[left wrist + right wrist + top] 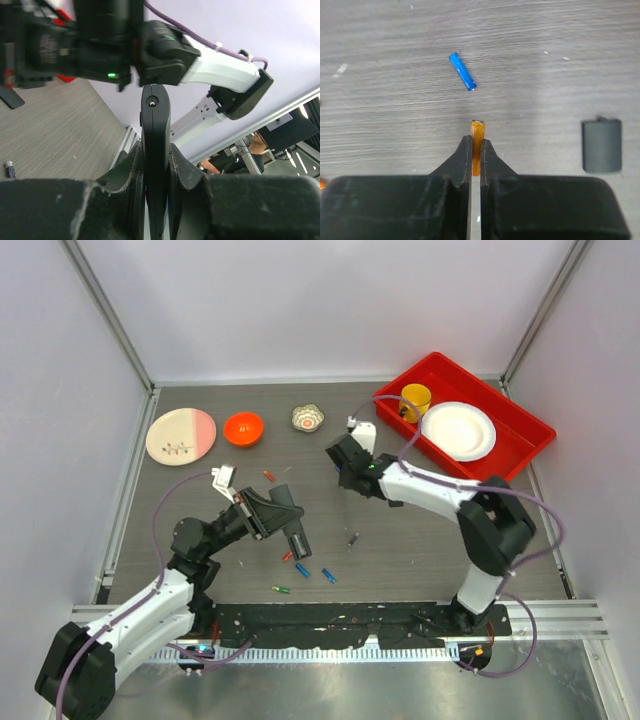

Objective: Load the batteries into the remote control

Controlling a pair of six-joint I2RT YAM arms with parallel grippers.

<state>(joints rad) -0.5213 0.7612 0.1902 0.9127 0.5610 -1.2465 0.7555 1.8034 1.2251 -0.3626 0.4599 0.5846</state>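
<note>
Right gripper [477, 150] clamped on an orange battery [478, 131]: I see both jaws pressed flat against its sides, with its capped end protruding just past the fingertips. Any print on its sleeve is too small for me to read. Beyond the tips, on the grey wood-grain table [380, 125], lie a blue battery [462, 71], apart from the gripper, and off to the right a dark squarish piece [602, 145]. Left gripper [156, 155] closed on the remote control [155, 125], which stands edge-on between the fingers and points toward the right arm [220, 75]. From this camera I cannot make out its battery recess, and its lower end is hidden between the fingers. In the top view the remote control is a black bar jutting from the left gripper near the table's middle, with loose batteries [303, 570] just beside and below its free end. The orange battery is hidden there under the right gripper's body.
</note>
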